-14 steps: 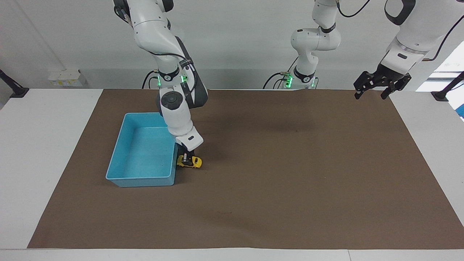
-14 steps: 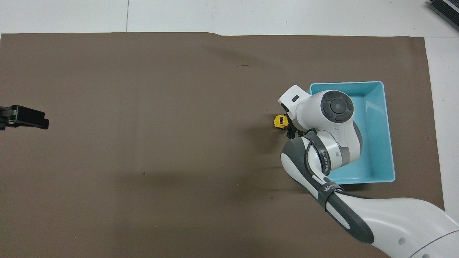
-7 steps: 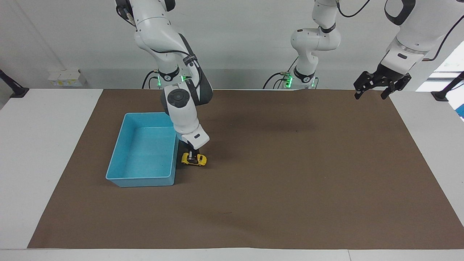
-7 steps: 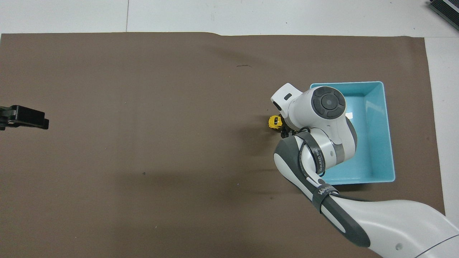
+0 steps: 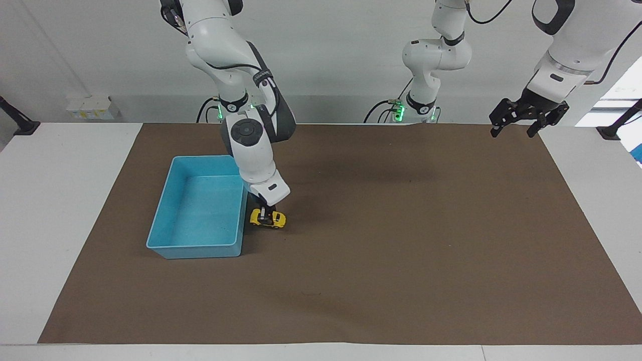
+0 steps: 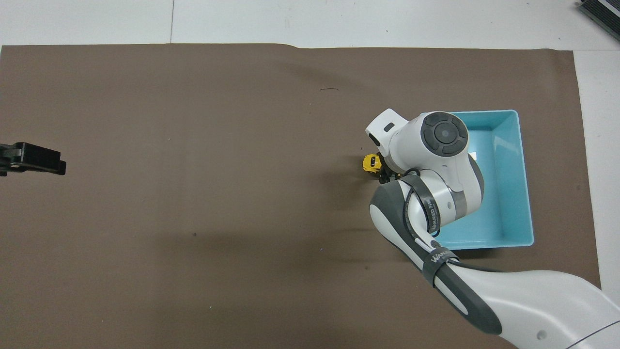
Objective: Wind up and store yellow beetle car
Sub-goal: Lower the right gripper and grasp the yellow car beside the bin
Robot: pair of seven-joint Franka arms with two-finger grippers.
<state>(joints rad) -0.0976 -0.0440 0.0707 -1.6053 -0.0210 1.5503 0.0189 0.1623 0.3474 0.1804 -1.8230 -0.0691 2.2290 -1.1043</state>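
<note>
Yellow beetle car [image 5: 269, 219] beside blue bin [image 5: 173, 235]

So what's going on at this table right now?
The right gripper is just above the brown mat, shut on the yellow beetle car, right beside the blue bin. The bin has nothing in it yet. The left gripper waits open, raised over the left arm's end of the table.

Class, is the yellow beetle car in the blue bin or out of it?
Out: the yellow beetle car is held just above the brown mat beside the blue bin.
</note>
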